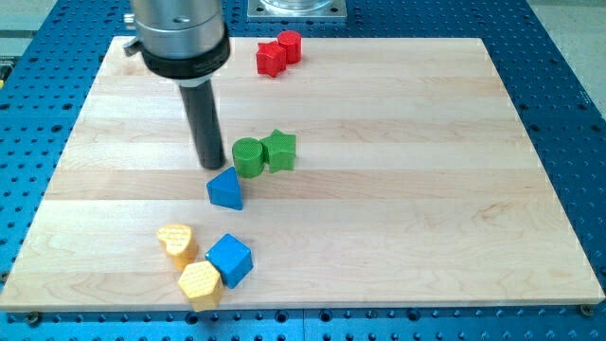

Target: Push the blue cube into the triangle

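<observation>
The blue cube [230, 260] lies near the view's bottom, left of centre, touching a yellow hexagonal block [200, 283]. The blue triangle [225, 188] lies above it, near the board's middle left. My tip [210, 166] is at the end of the dark rod, just above and left of the blue triangle, very close to it. The tip is well above the blue cube, with the triangle between them.
A green cylinder [248, 156] and a green star-shaped block [279, 150] sit together right of the tip. A yellow heart-shaped block [177, 242] lies left of the cube. Two red blocks [277, 53] sit at the view's top. The wooden board [426, 189] rests on a blue perforated table.
</observation>
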{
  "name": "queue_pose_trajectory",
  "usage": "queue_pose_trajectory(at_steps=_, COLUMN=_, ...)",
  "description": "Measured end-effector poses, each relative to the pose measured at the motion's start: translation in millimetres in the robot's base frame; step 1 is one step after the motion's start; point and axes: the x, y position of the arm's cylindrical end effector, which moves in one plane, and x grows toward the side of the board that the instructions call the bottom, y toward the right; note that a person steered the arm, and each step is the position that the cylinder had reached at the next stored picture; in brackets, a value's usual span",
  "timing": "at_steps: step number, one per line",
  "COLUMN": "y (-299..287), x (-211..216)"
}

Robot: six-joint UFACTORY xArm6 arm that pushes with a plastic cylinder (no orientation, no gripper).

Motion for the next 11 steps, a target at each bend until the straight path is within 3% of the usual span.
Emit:
queue_pose_trajectory(at_steps=2, y=-34.4, x=39.6)
queue_pose_trajectory(at_steps=3, y=-58.3, x=104.6)
queue_pose_trajectory(at_steps=4, y=-41.3, x=142.4)
queue_pose_trajectory(at_steps=5, y=-5.1, x=153.6)
queue_pose_trajectory(at_steps=7, y=53.0, x=145.2)
queue_pose_trajectory(at_steps=8, y=85.3, x=108.0)
queue_pose_trajectory(at_steps=10, y=188.3, x=138.0)
queue_pose_trajectory(at_steps=11, y=184.7, x=98.8)
